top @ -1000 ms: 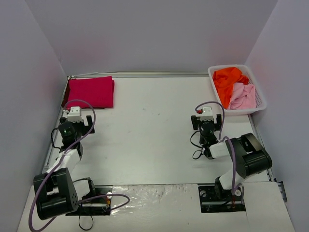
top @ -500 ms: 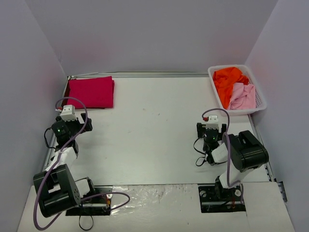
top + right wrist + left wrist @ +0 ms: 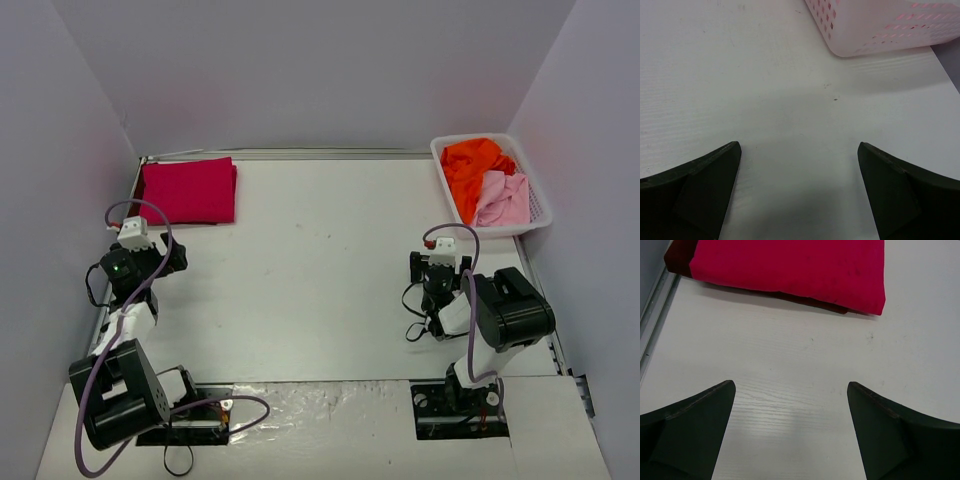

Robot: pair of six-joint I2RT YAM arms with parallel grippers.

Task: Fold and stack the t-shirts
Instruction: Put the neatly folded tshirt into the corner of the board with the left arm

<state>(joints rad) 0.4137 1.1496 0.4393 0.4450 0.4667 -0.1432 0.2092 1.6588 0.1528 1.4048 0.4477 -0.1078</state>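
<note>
Two stacked shirts: crimson shirt (image 3: 188,190) folded flat, far-left corner; maroon shirt (image 3: 680,257) beneath, only edges showing
Basket (image 3: 875,25): white plastic mesh; crumpled orange shirt (image 3: 473,165), pink shirt (image 3: 503,198), partly hidden
Left gripper (image 3: 790,385): apart, empty
Right gripper (image 3: 799,145): apart, empty

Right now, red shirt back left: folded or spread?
Folded. The crimson t-shirt lies as a compact rectangle with straight edges, stacked on a maroon t-shirt whose edge shows beneath it.
</note>
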